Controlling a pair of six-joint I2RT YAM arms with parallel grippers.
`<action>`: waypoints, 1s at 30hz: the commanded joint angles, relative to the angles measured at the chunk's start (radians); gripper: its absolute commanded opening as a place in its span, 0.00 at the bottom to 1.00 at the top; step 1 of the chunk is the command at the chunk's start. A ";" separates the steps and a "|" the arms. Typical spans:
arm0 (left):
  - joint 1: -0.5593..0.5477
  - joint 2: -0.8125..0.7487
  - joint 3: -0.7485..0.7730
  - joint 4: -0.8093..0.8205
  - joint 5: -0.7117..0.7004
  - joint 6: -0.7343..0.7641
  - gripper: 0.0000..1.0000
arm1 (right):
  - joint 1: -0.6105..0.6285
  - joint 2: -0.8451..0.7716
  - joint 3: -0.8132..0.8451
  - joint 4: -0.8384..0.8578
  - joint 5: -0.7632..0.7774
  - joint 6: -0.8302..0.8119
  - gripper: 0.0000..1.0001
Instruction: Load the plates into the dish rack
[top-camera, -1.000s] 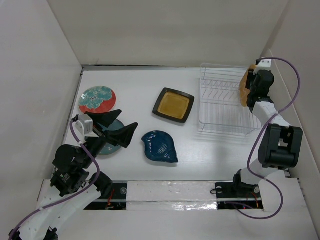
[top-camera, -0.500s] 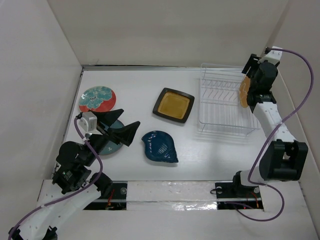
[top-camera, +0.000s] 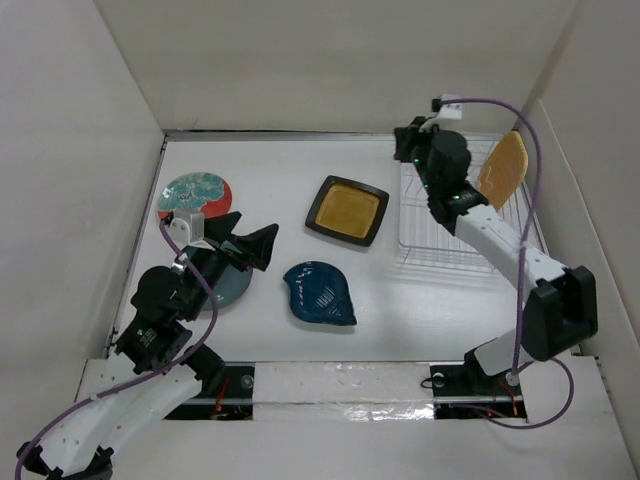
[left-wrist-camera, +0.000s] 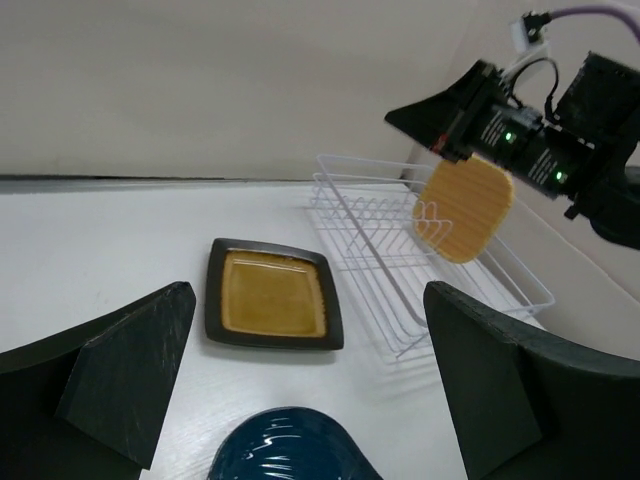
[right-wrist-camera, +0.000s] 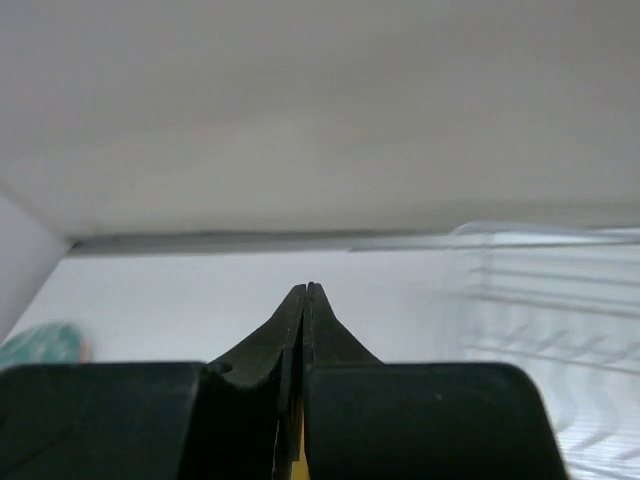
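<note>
The orange plate (top-camera: 503, 168) stands on edge at the right end of the white wire dish rack (top-camera: 440, 215), leaning right; it also shows in the left wrist view (left-wrist-camera: 463, 208). My right gripper (top-camera: 403, 140) hovers over the rack's back left corner, apart from that plate, shut and empty (right-wrist-camera: 308, 290). My left gripper (top-camera: 258, 224) hangs wide open above the grey-teal plate (top-camera: 228, 288), which it partly hides. The red-rimmed floral plate (top-camera: 193, 195), mustard square plate (top-camera: 347, 210) and dark blue leaf plate (top-camera: 320, 292) lie flat on the table.
White walls close in the table on the left, back and right. The rack (left-wrist-camera: 370, 240) sits close to the right wall. Between the open left fingers I see the mustard plate (left-wrist-camera: 272, 293) and the blue plate (left-wrist-camera: 290, 445).
The right gripper let go of the orange plate, which now stands in the rack, swung left across the rack's back and shut. The left gripper edged toward the back.
</note>
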 joint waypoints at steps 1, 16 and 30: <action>-0.004 0.017 0.017 0.027 -0.147 -0.033 0.99 | 0.093 0.126 0.042 0.068 -0.083 0.160 0.00; 0.044 0.055 0.011 0.037 -0.153 -0.005 0.99 | 0.476 0.787 0.593 -0.060 -0.321 0.372 0.50; 0.044 0.097 0.013 0.037 -0.063 0.023 0.99 | 0.546 0.910 0.521 -0.079 -0.507 0.414 0.55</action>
